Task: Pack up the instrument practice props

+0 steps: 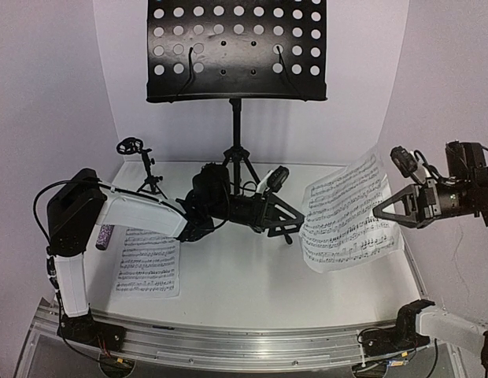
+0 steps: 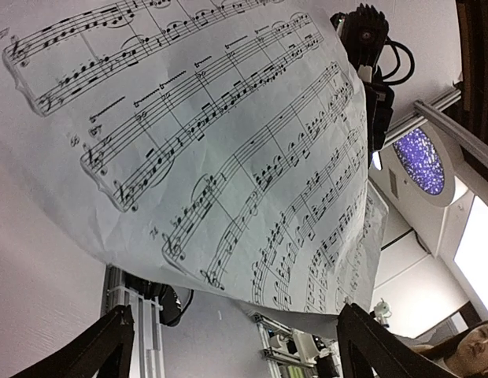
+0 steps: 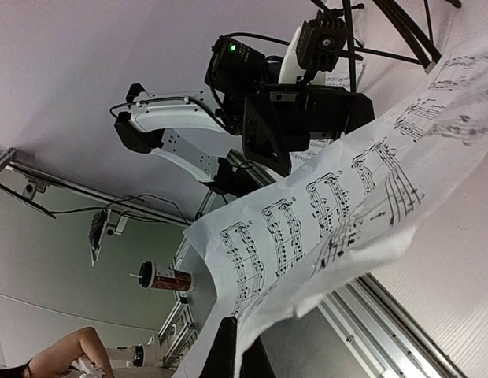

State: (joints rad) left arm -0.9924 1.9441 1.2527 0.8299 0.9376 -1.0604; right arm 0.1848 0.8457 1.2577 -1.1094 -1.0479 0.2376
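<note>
Pinching a page (image 1: 346, 213) by its edge in the right gripper (image 1: 379, 211), jaws clenched on the paper, and holding it curled and clear of the table (image 1: 244, 299). Facing it with the left gripper (image 1: 295, 227), jaws spread and grasping nothing, just short of the page's opposite edge. From that wrist, little but printed staves ahead of the fingers (image 2: 86, 346). Seems early in the pack-up: no box or bag in view, nothing visibly stowed. Left to gather, by the look of it:

- a second page (image 1: 148, 264), flat on the table well behind the left gripper
- a mic (image 1: 105, 236) at that sheet's corner, mostly hidden by the arm
- a small mic stand (image 1: 146, 169), upright farther behind the same gripper
- the music stand (image 1: 236, 51), upright off to its side by the back wall, desk bare
</note>
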